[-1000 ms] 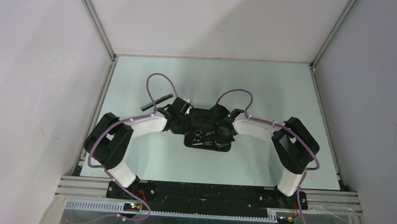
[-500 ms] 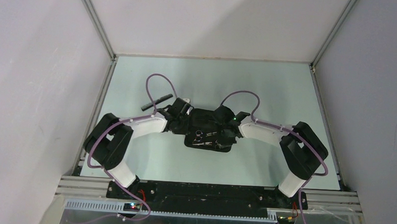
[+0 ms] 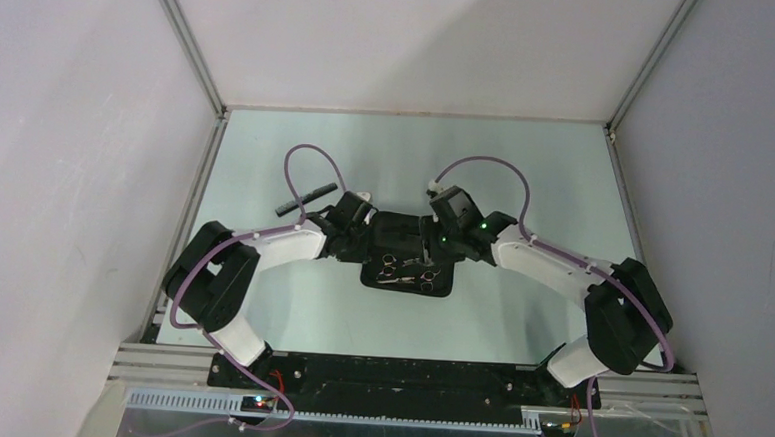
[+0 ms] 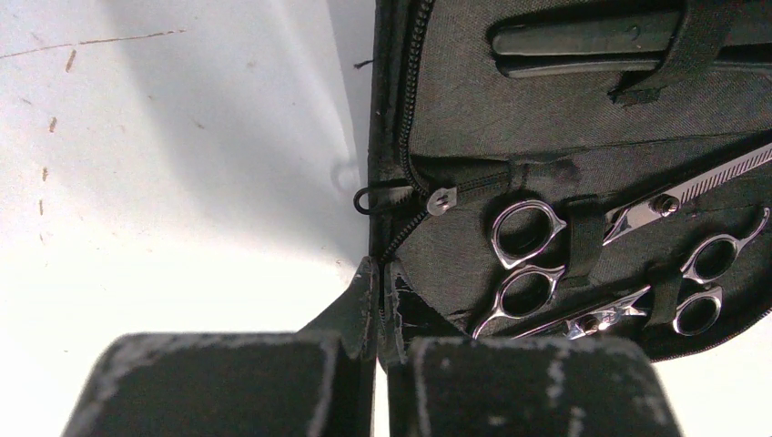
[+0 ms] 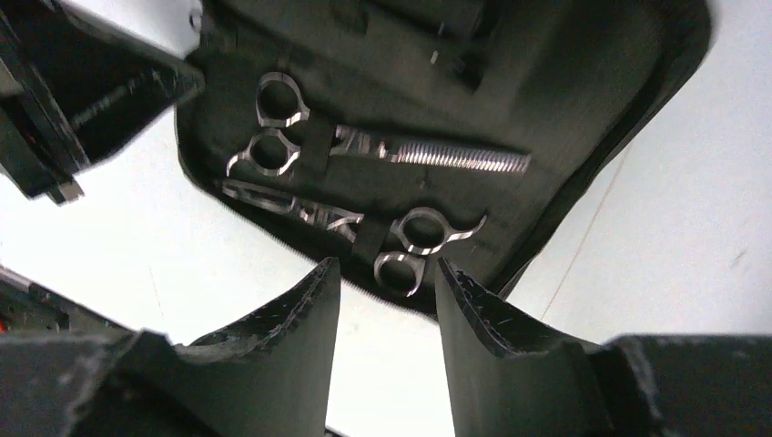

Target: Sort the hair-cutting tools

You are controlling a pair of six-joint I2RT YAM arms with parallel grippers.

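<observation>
A: Where are the scissors [image 5: 364, 146]?
B: Strapped inside the pouch [image 5: 592, 109]. The left gripper [image 4: 382, 364] is clamped on the pouch's edge; the right gripper [image 5: 382, 300] hangs above it, jaws apart.
A: Risk?
B: If that pinch slips, the pouch may shift and the right fingers could snag a strap.
</observation>
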